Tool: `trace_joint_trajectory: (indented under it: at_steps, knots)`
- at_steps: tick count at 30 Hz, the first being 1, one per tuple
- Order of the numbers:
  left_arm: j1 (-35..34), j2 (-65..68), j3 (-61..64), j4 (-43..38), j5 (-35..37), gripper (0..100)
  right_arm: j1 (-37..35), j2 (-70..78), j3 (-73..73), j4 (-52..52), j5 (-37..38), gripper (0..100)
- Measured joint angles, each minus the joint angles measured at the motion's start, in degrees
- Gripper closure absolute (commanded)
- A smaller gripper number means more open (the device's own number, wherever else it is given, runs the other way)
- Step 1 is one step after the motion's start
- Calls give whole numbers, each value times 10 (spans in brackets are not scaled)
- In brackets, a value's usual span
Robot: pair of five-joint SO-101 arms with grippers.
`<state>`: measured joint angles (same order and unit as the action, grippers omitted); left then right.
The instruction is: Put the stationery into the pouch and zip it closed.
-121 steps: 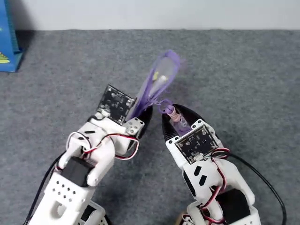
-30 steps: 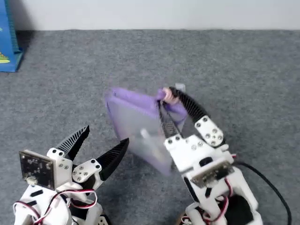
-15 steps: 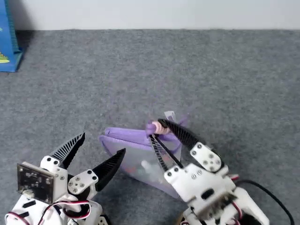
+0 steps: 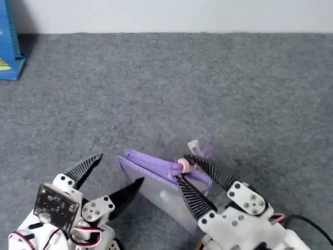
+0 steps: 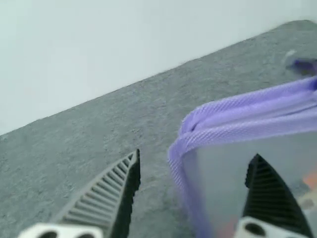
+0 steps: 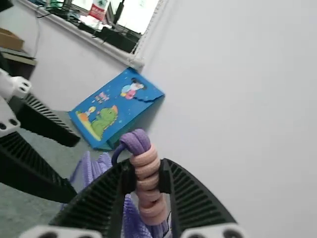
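- Seems close to the end of the task, judging from how things lie.
- Can see the pouch (image 4: 148,164) hanging from the right gripper above the grey table (image 4: 234,88), near the front and between the two grippers.
- Through its clear side, can make out pale and orange shapes, too faint to name; probably the stationery (image 4: 164,197), so the packing is judged as done.
- Along the top, can follow the purple zip band (image 5: 237,116) with both halves pressed together; looks zipped as far as visible, but cannot tell for the end under the right gripper (image 4: 183,165).
- Grips the pink ringed zip pull (image 6: 147,191) with that right gripper, jaws closed tight on it.
- Holds nothing in the left gripper (image 4: 119,169): jaws wide apart, one finger just beside the clear side, the other off the pouch's corner.
- Probably left to do: confirm the last part of the zip, then release the pull.
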<state>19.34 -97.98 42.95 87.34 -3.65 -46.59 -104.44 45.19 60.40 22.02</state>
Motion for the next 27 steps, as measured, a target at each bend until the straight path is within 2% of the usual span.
trace_joint_trajectory:
  at_steps: [5,11,19,27]
  knots:
    - [59,0,0,0,0,673,-5,0,-7,13,-15,991]
    - [76,0,0,7,0,682,-5,0,-7,13,-15,991]
    - [81,0,-5,30,0,890,-5,0,-7,11,-15,991]
    - [81,0,-5,30,0,902,55,4,95,-123,12,991]
